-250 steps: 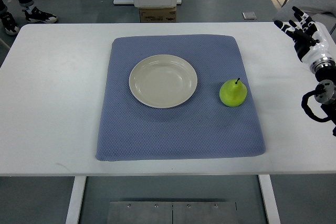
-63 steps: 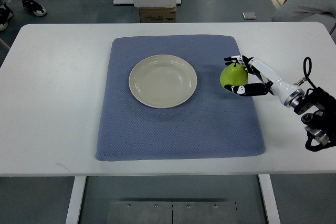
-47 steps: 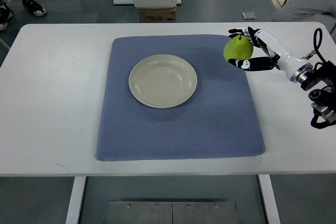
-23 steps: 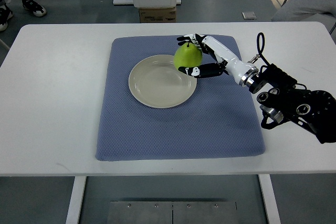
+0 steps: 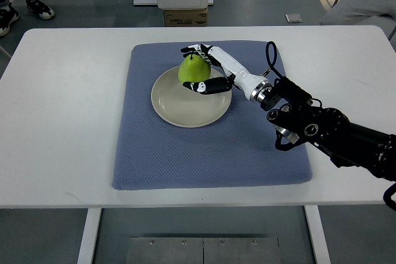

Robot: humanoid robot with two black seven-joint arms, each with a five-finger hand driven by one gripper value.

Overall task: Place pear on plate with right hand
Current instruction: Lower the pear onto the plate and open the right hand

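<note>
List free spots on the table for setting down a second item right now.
Free: the white table left of the blue mat, and the mat's near strip below the plate. Crowded: the plate's far side, where the right hand holds the pear, and the mat's right side under the arm.

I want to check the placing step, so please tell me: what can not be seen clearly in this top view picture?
- Whether the pear touches the plate or hangs above it: the steep top view hides the gap.
- The pear's right side: the right hand and its fingers cover it.
- The right arm's end: cut off by the right edge.
- The left hand: out of view.
</note>
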